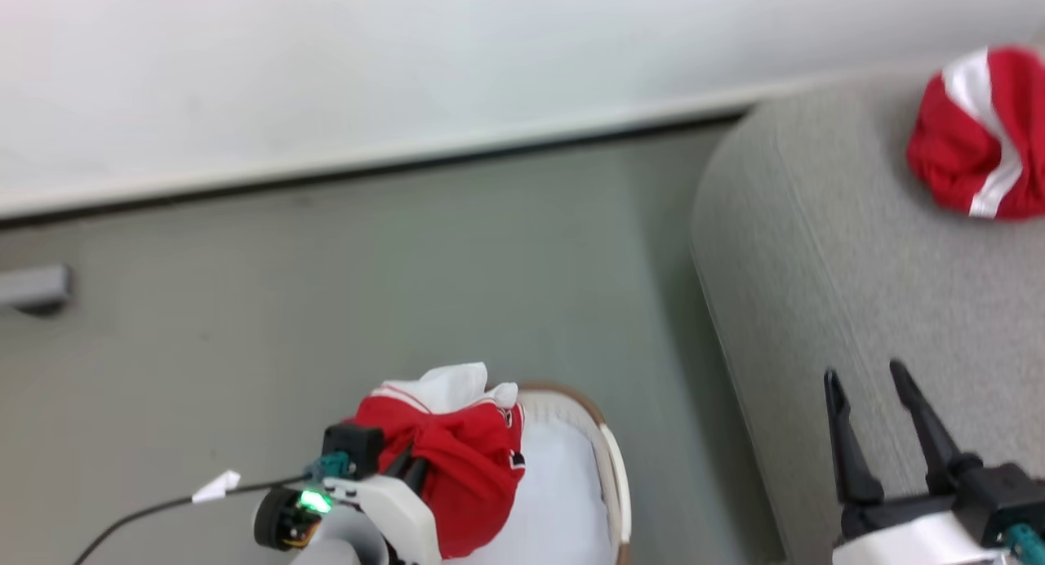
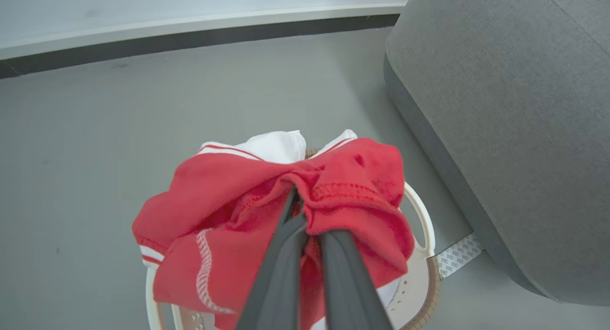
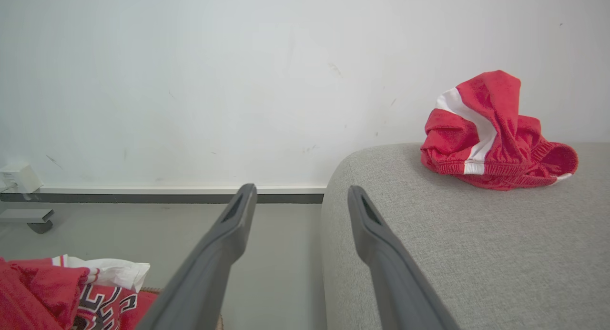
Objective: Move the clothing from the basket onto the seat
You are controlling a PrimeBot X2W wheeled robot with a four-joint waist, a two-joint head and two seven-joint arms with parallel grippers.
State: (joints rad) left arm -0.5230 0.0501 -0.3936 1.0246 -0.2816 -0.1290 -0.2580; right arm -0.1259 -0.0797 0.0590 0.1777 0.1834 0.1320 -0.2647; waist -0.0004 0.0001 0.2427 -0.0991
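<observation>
Head view: my left hand (image 1: 408,467) is clenched on the clothing (image 1: 465,459), bunched above the basket (image 1: 608,459); my right hand (image 1: 865,373) is released, right of the basket. Left wrist view: only a fold looks pinched, so I'd lift slowly, straight clear of the basket, before swinging to the seat (image 2: 500,106).

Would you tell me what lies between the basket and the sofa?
Bare grey floor separates the basket from the sofa; the left wrist view shows a patterned tape strip there.
</observation>
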